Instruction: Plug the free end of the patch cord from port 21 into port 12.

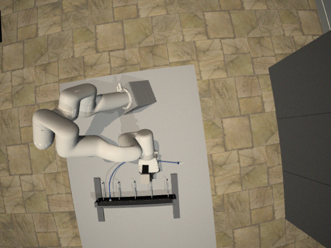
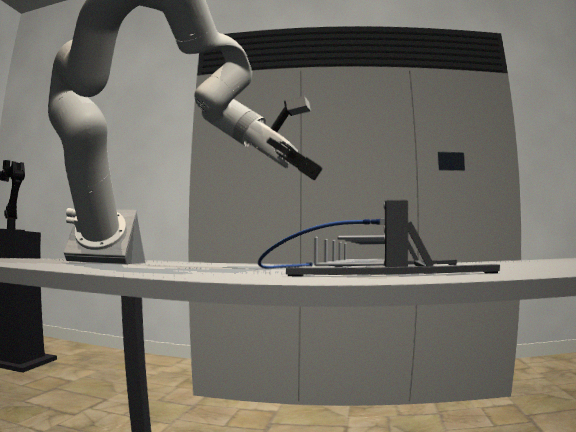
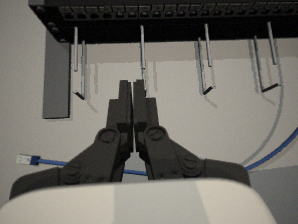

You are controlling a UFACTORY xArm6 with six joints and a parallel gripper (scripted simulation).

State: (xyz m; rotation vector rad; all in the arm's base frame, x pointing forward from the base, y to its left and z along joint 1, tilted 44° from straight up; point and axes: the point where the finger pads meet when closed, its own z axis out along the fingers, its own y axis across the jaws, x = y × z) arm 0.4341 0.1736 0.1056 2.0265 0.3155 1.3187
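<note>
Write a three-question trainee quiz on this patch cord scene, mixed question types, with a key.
1. True or false: the gripper is shut on the plug.
2. Where does the blue cord's free end lie? A) on the table B) in a port C) on the floor
3. Fill in: in the exterior view the gripper hangs ____ the rack.

Key
1. False; its fingers are shut on nothing.
2. A
3. above

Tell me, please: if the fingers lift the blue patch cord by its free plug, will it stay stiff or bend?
The thin blue patch cord already sags in a loop from the dark rack to the grey table, so it probably flops. Its clear plug looks small, likely light and easily twisted.
</note>
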